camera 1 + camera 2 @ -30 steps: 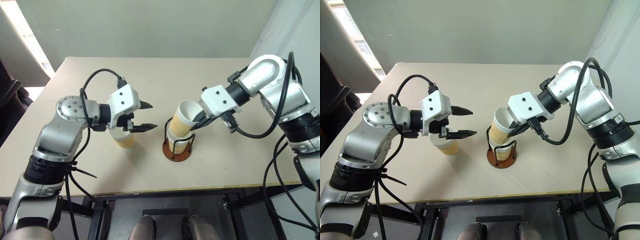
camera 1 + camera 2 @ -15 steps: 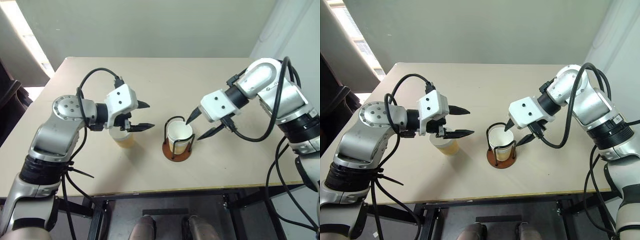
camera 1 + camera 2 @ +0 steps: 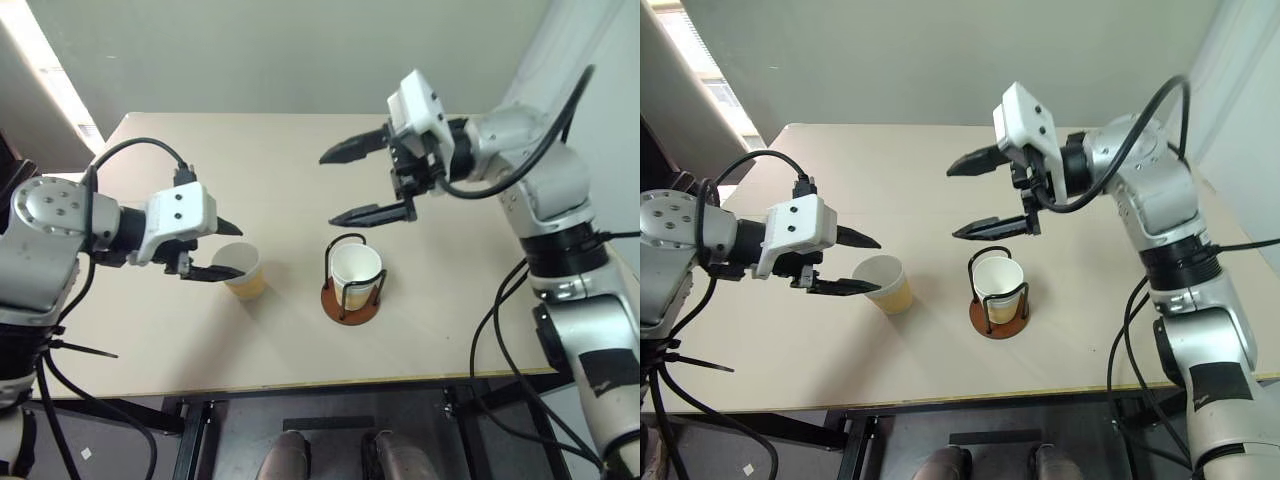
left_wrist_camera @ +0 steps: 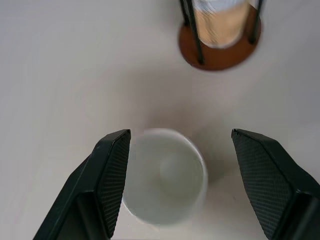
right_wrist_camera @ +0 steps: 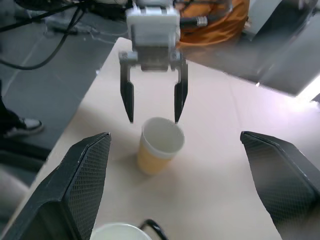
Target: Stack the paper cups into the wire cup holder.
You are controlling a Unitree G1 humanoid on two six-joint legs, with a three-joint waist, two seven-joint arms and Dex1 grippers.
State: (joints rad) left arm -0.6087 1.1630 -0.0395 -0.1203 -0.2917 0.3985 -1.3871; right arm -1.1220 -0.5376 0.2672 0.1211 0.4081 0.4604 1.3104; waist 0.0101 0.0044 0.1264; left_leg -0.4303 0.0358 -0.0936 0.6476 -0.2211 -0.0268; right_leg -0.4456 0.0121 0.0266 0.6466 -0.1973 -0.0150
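The right gripper (image 3: 358, 182) is hanging wide open and empty, up above the wire cup holder (image 3: 351, 295). That looks like it is done with its cup, because paper cups are sitting nested inside the holder (image 3: 355, 268) now. A second ago this gripper was pinching a tilted cup over the holder; since then it has let go and lifted away.

The left gripper (image 3: 860, 263) is partly open, holding nothing. It is pointing at the last loose cup (image 3: 886, 283), which is standing on the table (image 3: 280, 150) beside the holder. This gripper has pulled back to its own side, probably lining up to grab that cup.
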